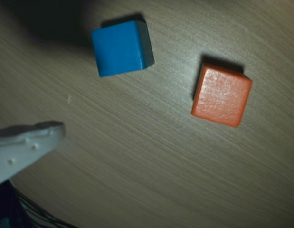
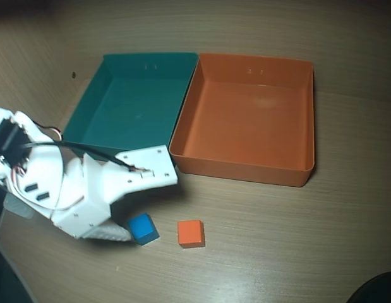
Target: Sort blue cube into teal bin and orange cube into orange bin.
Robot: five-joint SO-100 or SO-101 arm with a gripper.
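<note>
My hand [image 2: 129, 228] hangs open beside the blue cube [image 2: 143, 228]; it looks light, rigid, matte, so I'd pinch opposite flat faces.

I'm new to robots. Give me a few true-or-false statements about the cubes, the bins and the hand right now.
1. Both bins are empty. True: neither the teal bin nor the orange bin holds a cube.
2. The blue cube sits inside the teal bin. False: it lies on the table, in front of the bins.
3. The orange cube touches the blue cube. False: a gap of bare table separates them.
4. The bins stand side by side. True: their walls meet.
5. The hand is holding the orange cube. False: that cube lies free; the hand is next to the blue one.
</note>
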